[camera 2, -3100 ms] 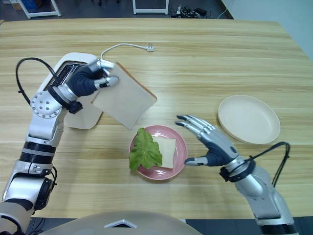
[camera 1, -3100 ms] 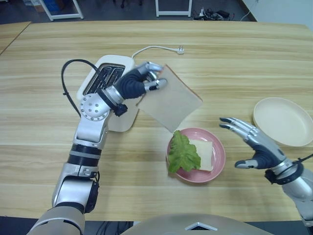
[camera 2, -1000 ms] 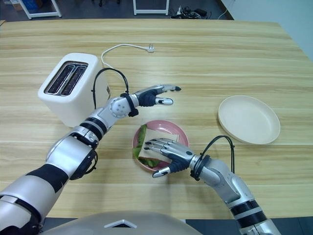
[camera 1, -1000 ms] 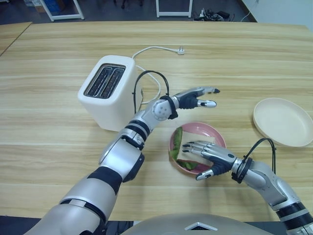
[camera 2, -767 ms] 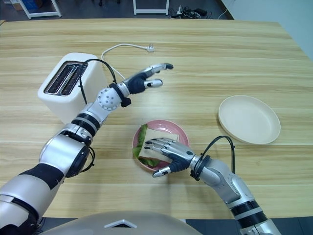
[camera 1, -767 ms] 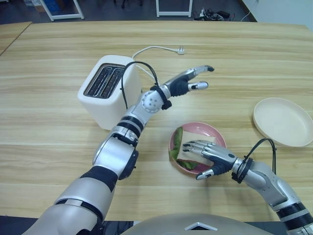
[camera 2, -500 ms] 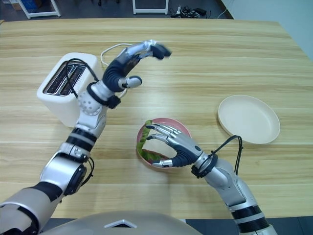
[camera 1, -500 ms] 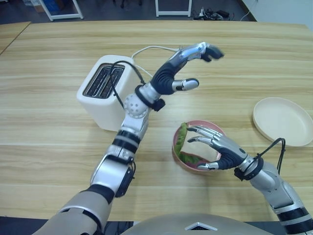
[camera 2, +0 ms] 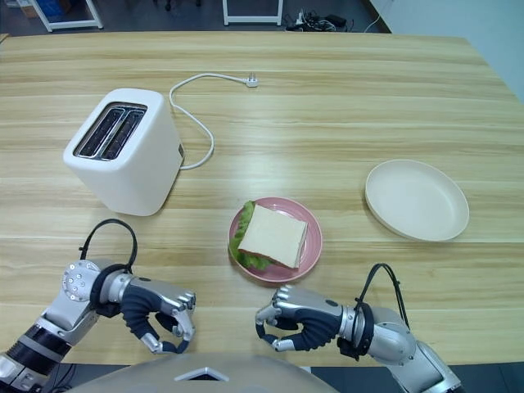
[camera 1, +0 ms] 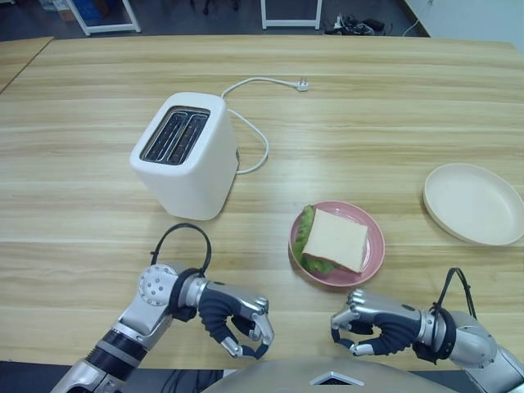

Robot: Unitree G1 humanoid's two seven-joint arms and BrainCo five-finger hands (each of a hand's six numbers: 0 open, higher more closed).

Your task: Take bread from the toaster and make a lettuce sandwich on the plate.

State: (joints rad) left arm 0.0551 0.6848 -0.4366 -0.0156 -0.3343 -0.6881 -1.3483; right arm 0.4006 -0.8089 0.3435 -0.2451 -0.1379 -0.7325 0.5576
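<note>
Sandwich: white-bread lettuce sandwich on round pink plate; likely light, squashy; grip opposite crusts.
Hands: left hand, right hand; fingers curled together, empty.

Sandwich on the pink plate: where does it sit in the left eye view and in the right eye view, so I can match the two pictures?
Left eye view: the sandwich lies right of centre, below the middle, on the pink plate.
Right eye view: the sandwich lies near the centre, below the middle, on the same plate.
Shared landmark: the white toaster, standing up and to the left of the plate in both views.
</note>
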